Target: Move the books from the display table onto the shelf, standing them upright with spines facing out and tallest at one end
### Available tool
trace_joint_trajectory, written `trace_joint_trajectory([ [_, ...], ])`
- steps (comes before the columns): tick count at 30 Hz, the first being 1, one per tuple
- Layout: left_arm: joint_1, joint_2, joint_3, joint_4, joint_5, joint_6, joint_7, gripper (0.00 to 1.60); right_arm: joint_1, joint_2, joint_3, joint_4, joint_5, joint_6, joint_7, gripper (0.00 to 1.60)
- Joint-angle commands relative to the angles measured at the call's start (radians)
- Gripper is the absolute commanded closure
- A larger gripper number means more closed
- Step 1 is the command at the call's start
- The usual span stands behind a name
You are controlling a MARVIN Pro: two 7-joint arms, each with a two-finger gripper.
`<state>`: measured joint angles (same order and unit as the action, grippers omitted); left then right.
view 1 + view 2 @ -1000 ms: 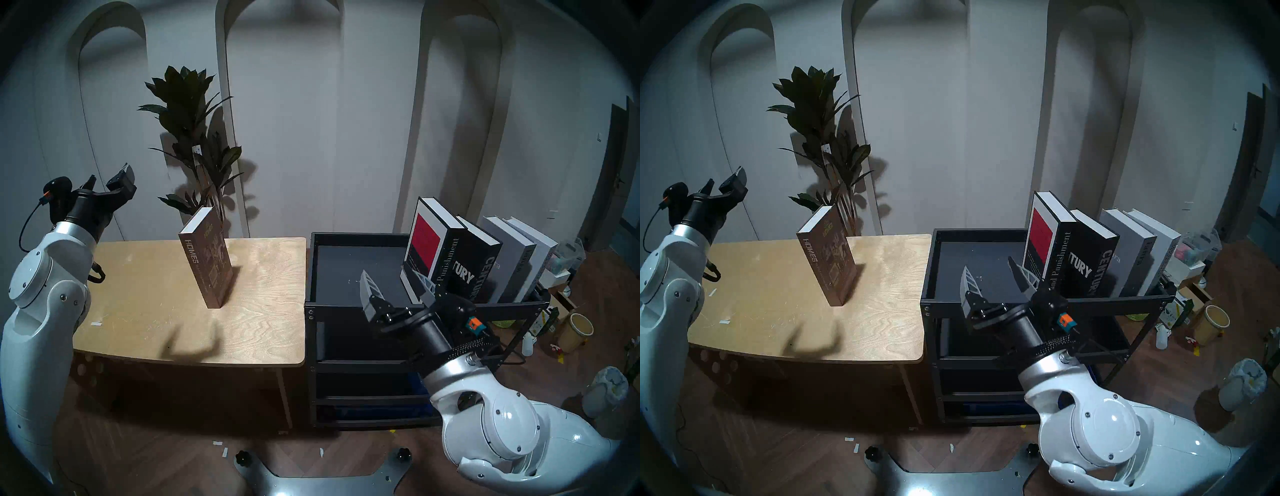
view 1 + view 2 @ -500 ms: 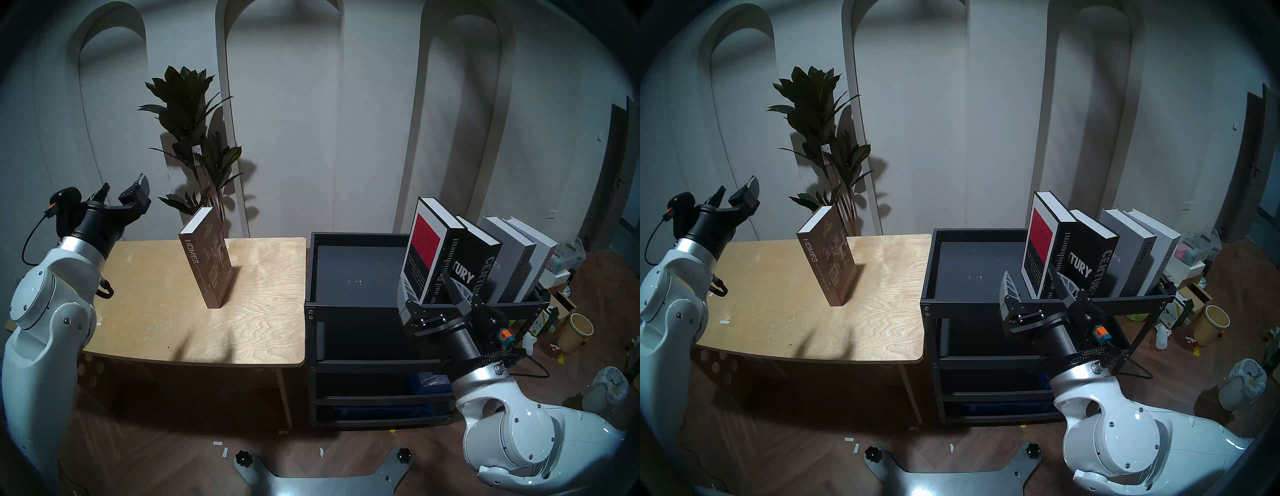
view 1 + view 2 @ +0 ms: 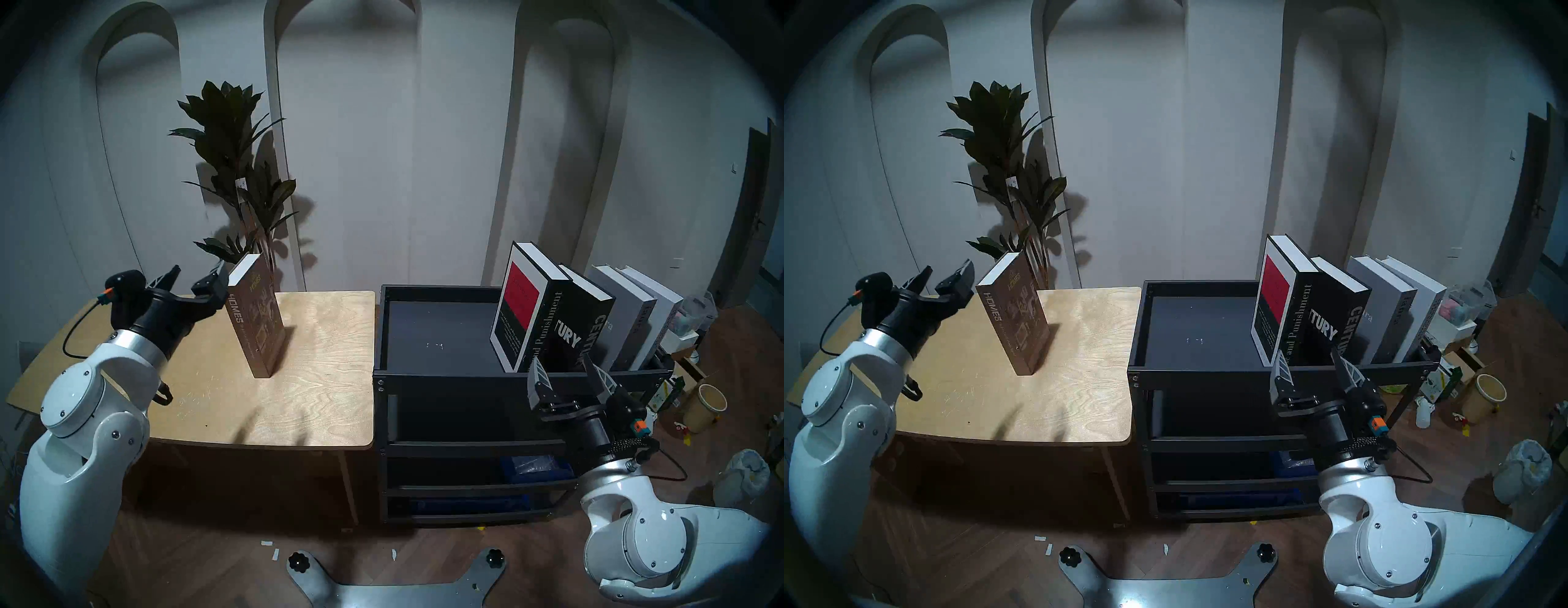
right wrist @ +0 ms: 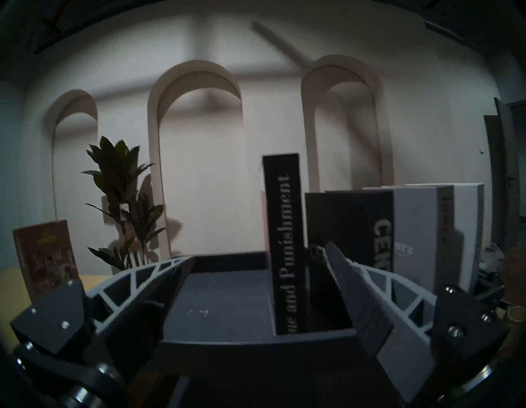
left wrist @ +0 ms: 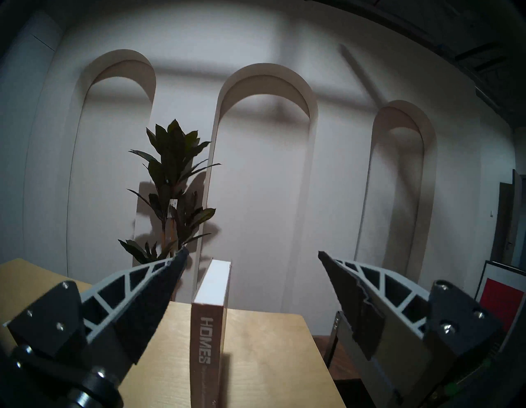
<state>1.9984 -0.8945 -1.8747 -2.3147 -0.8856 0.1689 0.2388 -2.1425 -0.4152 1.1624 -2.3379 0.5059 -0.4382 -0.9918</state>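
Note:
The tall brown "HOMES" book [image 3: 256, 322] stands upright on the plywood display table [image 3: 322, 390]. My left gripper [image 3: 197, 276] is open and empty, just left of the book's top spine corner. In the left wrist view the book [image 5: 209, 327] stands ahead, between the spread fingers [image 5: 159, 285]. On the black shelf [image 3: 432, 373] stand "Crime and Punishment" [image 3: 547, 322], "CENTURY" [image 3: 585, 314], the pale grey book [image 3: 628, 310] and the white book [image 3: 662, 310], upright with spines out. My right gripper [image 3: 561, 361] is open and empty at the shelf's front rim, in front of the two black books.
A potted plant [image 3: 237, 170] stands behind the table, close to the brown book. The left half of the shelf's top tray [image 3: 428, 322] holds nothing. A bucket [image 3: 706, 405], a lined bin [image 3: 742, 475] and boxes clutter the floor at the right.
My left gripper moved down and right, up to the HOMES book's top. My right gripper drew back out of the shelf tray and to the right, staying open.

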Motion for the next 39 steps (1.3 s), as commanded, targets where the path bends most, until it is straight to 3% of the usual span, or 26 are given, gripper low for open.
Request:
trace_joint_trajectory([
  [1, 0.007, 0.008, 0.024, -0.043, 0.027, -0.015, -0.012, 0.00, -0.109, 0.054, 0.014, 0.061, 0.010, -0.041, -0.065, 0.00],
  [5, 0.004, 0.012, 0.050, -0.065, 0.047, -0.023, -0.018, 0.00, -0.153, 0.080, 0.011, 0.116, 0.016, -0.077, -0.095, 0.00],
  [11, -0.002, 0.018, 0.095, -0.090, 0.105, -0.050, -0.017, 0.00, -0.220, 0.134, 0.027, 0.182, 0.017, -0.195, -0.114, 0.00],
  [19, -0.006, 0.012, 0.136, -0.097, 0.171, -0.083, -0.004, 0.00, -0.253, 0.185, 0.061, 0.187, -0.009, -0.313, -0.099, 0.00],
  [24, -0.007, 0.005, 0.167, -0.099, 0.224, -0.113, 0.013, 0.00, -0.266, 0.215, 0.076, 0.180, -0.021, -0.399, -0.057, 0.00],
  [30, -0.015, -0.008, 0.199, -0.094, 0.312, -0.164, 0.051, 0.00, -0.282, 0.256, 0.084, 0.192, 0.010, -0.510, 0.075, 0.00],
  [39, -0.011, -0.019, 0.215, -0.081, 0.382, -0.212, 0.074, 0.00, -0.308, 0.278, 0.124, 0.213, 0.085, -0.522, 0.152, 0.00],
])
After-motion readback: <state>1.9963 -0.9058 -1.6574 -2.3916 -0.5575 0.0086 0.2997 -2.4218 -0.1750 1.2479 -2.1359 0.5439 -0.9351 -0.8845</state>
